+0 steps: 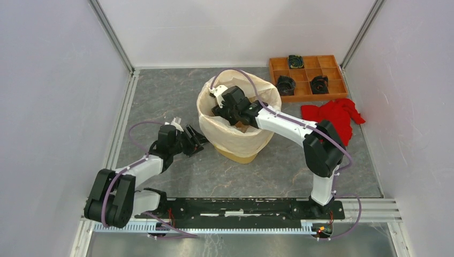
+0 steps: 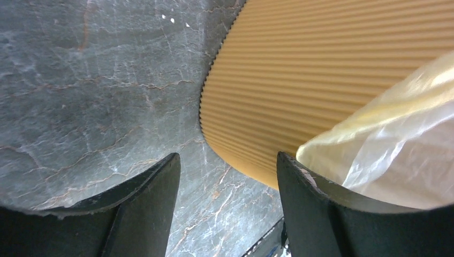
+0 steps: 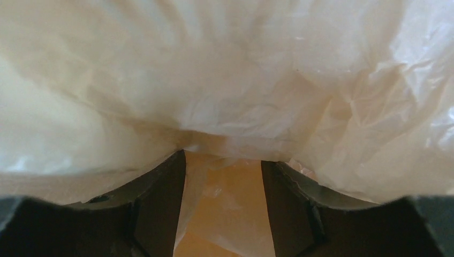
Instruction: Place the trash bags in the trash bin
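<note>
- Overhead view: bright, even light, with only soft, faint shadows on the counter (image 1: pixel 160 91).
- Right wrist: the trash bag (image 3: pixel 225 69) glows, lit through, hazy and soft, its upper corners washed out.
- Left wrist: the counter's veins are crisp, the bottom edge dark.

L gripper (image 2: pixel 227 160) spread, R gripper (image 3: pixel 223 160) spread

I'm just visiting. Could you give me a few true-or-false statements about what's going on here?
1. The right hand reaches down inside the bin. True.
2. The left hand grips the bag. False: it is open beside the bin, holding nothing.
3. The red cloth lies inside the tray. False: it lies beside the tray.
4. The bag hangs over the bin's rim. True.
</note>
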Tool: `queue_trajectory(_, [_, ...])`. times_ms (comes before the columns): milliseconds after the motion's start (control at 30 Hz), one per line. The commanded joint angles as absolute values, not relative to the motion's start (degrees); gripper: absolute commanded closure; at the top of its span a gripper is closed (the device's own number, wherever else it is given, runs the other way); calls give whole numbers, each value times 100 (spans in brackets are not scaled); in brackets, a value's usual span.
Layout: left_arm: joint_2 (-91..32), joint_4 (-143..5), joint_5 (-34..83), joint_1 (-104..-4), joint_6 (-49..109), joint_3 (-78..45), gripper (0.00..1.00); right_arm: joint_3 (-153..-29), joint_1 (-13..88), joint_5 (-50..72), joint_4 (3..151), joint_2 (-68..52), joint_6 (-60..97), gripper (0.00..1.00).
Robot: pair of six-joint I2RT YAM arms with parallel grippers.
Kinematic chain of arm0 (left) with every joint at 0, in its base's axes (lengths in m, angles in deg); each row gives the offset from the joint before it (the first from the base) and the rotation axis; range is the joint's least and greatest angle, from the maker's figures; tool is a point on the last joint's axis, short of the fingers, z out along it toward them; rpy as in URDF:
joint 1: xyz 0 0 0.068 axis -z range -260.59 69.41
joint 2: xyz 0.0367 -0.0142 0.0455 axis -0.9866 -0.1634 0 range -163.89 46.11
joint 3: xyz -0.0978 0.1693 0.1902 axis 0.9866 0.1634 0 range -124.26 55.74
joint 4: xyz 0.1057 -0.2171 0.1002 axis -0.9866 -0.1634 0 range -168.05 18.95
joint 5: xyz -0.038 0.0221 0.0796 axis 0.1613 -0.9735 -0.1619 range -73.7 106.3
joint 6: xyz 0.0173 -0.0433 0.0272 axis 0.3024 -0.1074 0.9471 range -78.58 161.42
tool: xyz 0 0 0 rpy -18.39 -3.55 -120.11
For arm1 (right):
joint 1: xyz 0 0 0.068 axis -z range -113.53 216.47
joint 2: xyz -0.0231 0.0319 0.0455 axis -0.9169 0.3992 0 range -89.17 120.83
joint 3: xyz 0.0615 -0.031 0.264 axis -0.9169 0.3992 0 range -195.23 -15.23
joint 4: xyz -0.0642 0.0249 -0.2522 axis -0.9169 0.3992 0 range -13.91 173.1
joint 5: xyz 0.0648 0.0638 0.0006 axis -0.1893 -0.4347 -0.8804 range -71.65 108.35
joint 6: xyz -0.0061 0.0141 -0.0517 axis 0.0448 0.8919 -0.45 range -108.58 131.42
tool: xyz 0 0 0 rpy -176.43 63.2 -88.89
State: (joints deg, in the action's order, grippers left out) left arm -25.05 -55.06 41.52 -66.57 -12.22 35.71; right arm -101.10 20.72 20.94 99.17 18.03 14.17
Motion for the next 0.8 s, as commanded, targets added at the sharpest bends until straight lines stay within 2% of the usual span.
queue_trajectory(0, [-2071,-5650,3859,-6627,-1098,3671,28,-9769,2053,2068,8957,1909,1745,38])
queue_trajectory(167, [-1683,-6081,3471,-6627,-960,3640,28,-10005,1996,2025,9371,1870,1708,37])
queue_trajectory(333, [-1193,-6585,3153,-6627,-853,3695,27,-10831,1926,2443,10423,1581,1514,29])
queue_trajectory(467, [-861,-6813,3087,-6627,-850,3804,25,-11000,1939,2746,10744,1321,1278,23])
queue_trajectory(767, [-262,-7402,2878,-6627,-785,3884,23,-11253,1934,2771,11098,708,1026,22])
